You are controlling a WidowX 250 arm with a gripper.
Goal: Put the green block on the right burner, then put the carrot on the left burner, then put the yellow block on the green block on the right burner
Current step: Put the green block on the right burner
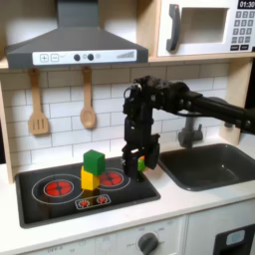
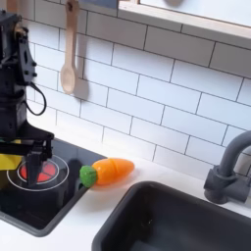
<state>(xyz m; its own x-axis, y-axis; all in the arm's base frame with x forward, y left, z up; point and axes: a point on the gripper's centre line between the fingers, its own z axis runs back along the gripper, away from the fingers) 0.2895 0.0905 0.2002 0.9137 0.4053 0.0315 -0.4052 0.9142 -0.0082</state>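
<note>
The small green block is, by our judgement, what the next move turns on. The orange toy carrot with the green leafy end lies flat on the pale worktop, off the glossy black toy hob (image 2: 59,201) and between the hob and the dark sink (image 2: 176,221). It is therefore on neither burner.

In the second exterior view, the black gripper (image 2: 37,163) hangs low over the ringed red right burner (image 2: 18,177). Its fingers (image 2: 28,165) are apart with nothing between them, and red rings show through the gap. The carrot sits near the gripper on the second exterior view's right. Its long axis runs roughly across that view and tilts slightly, with the leafy end towards the gripper and the orange taper pointing away towards the sink.

We think the arm would have to travel sideways away from the sink and close its fingers across the green block.

In the first exterior view, the small bright green block (image 1: 94,159) appears to sit on top of the small yellow block (image 1: 90,180). The pair stands at the inner edge of the right burner, between it and the left burner (image 1: 55,185), which is bare. We cannot tell whether the stack actually rests on the rings.
</note>
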